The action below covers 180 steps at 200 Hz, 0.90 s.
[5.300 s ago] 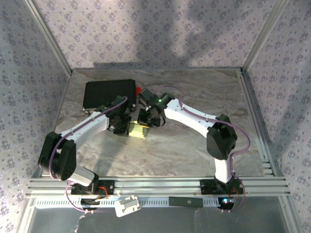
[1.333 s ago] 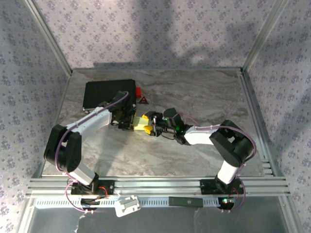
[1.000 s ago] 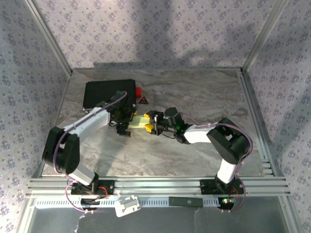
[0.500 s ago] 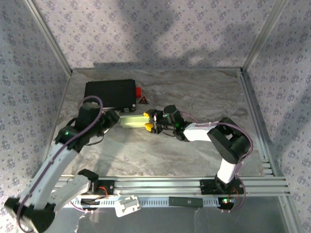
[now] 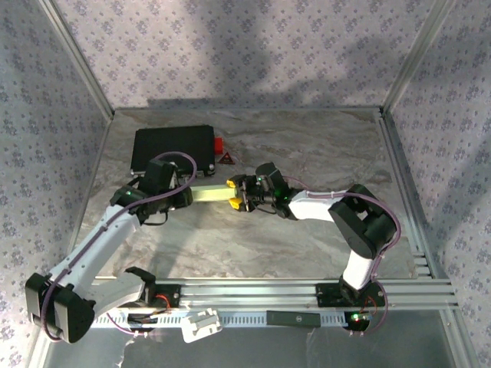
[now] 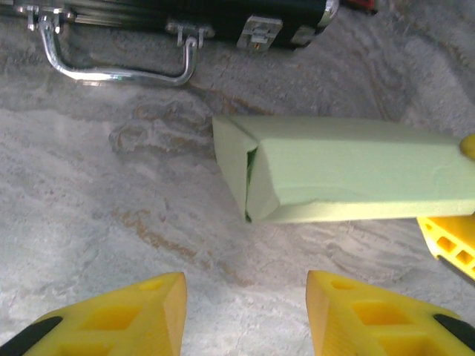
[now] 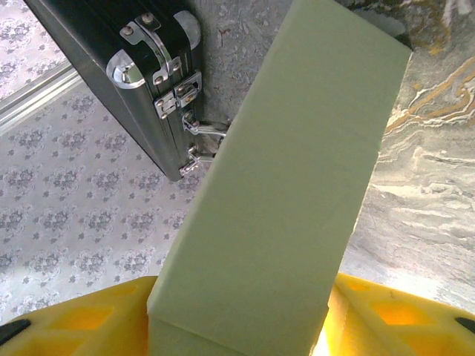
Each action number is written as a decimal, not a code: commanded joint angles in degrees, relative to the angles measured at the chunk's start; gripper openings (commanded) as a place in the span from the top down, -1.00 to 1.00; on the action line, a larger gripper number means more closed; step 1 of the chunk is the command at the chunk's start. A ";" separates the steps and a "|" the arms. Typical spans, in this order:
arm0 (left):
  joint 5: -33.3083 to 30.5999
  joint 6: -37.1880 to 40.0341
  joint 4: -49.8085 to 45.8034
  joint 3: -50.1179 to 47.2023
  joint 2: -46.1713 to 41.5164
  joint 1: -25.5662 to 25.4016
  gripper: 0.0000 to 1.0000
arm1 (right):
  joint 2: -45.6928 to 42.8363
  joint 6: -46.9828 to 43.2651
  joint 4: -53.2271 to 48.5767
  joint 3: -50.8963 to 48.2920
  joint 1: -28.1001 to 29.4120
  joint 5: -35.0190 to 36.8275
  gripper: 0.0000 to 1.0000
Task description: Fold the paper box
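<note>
The paper box (image 5: 211,195) is a pale yellow-green long closed box, lying level just above the marble table. My right gripper (image 5: 236,193) is shut on its right end; in the right wrist view the box (image 7: 297,178) runs away from the yellow fingers (image 7: 82,319) that clamp it. My left gripper (image 5: 184,196) is just off the box's left end. In the left wrist view its gripper (image 6: 245,311) stands open over bare table with nothing between the fingers. There the box (image 6: 356,174) lies ahead, its end flap (image 6: 234,163) slightly ajar.
A black case (image 5: 173,147) with metal latches and a handle lies at the back left, just behind the box, and appears as the black case (image 6: 185,11) in the left wrist view. A small red object (image 5: 220,146) sits at its right corner. Patterned walls enclose the table (image 5: 307,245).
My left gripper let go of the box's left end, drew back leftward and narrowed its jaws; the left arm swung up to the left. The right gripper opened and took hold of the box.
</note>
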 commanded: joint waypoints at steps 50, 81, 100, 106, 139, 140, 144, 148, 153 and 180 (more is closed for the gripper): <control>1.36 -18.59 8.32 0.04 -3.32 3.18 -0.45 | 2.09 -3.59 -7.09 5.50 -3.09 -2.85 -0.08; 6.95 -18.53 12.05 1.78 0.28 6.42 -0.49 | 5.00 -5.43 -11.85 10.64 -5.01 -6.15 -0.05; 11.52 -16.65 14.11 2.50 5.18 8.61 -0.36 | 6.25 -6.09 -13.74 13.05 -6.10 -7.24 -0.04; 12.99 -16.35 15.10 2.43 6.60 9.10 -0.33 | 6.41 -6.67 -14.89 13.96 -6.31 -7.39 -0.04; 14.90 -14.03 18.24 1.77 10.46 9.41 -0.25 | 7.81 -7.56 -17.89 17.15 -6.86 -8.30 -0.04; 14.81 -14.02 18.36 1.69 10.42 9.41 -0.25 | 7.87 -7.57 -17.94 17.16 -6.86 -8.34 -0.04; 14.52 -13.85 18.80 1.37 10.33 9.41 -0.25 | 8.01 -7.61 -18.22 17.46 -6.93 -8.39 -0.04; 14.46 -13.91 19.40 1.09 10.21 9.41 -0.24 | 8.16 -7.64 -18.32 17.66 -6.95 -8.32 -0.04; 14.49 -14.06 20.31 0.64 10.05 9.47 -0.21 | 8.35 -7.51 -18.29 17.82 -6.96 -8.45 -0.04; 15.11 -15.53 22.81 -0.28 10.07 9.50 -0.04 | 8.76 -7.56 -18.56 18.20 -7.00 -8.52 -0.02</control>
